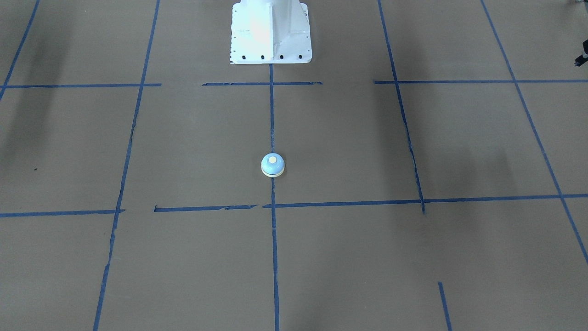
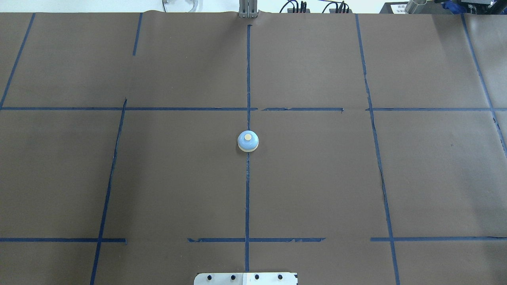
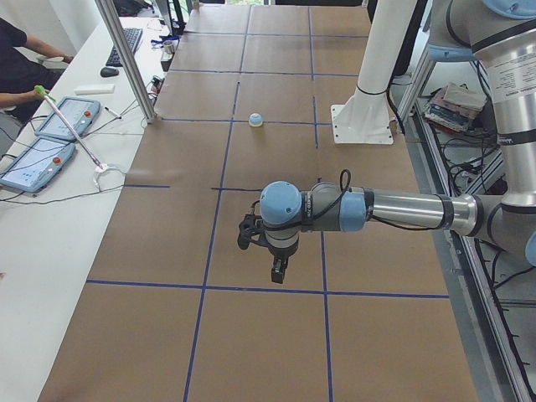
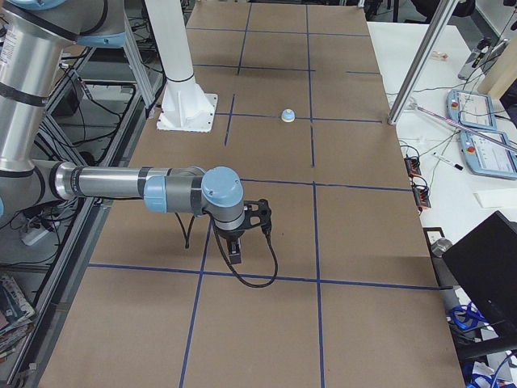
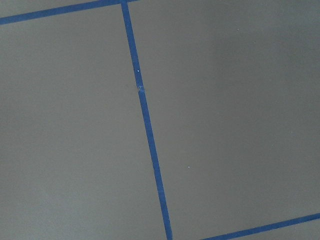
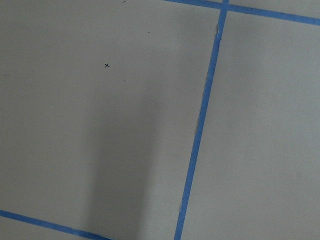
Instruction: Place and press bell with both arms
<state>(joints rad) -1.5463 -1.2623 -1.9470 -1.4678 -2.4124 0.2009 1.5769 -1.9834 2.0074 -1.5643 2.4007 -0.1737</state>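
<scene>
A: Largest first: the table (image 2: 317, 178), brown paper gridded with blue tape (image 2: 247, 198), and the white pedestal (image 1: 271, 32) at the robot's edge. What about the arms?

B: The left arm (image 3: 402, 209) hangs over the table's left end, the right arm (image 4: 121, 187) over the right end. Each shows only in its side view, and both the left gripper (image 3: 276, 270) and the right gripper (image 4: 235, 251) have their jaws apart. Both wrist views show only paper and tape.

A: And the bell (image 2: 248, 141)?

B: Upright on the centre tape line, mid-table, button up, well apart from both grippers.

A: Which step, then?

B: Judging by that, it is either the very start or the end. If the start, one arm must reach inward, grasp the dome by its sides, and the other press the button.
</scene>
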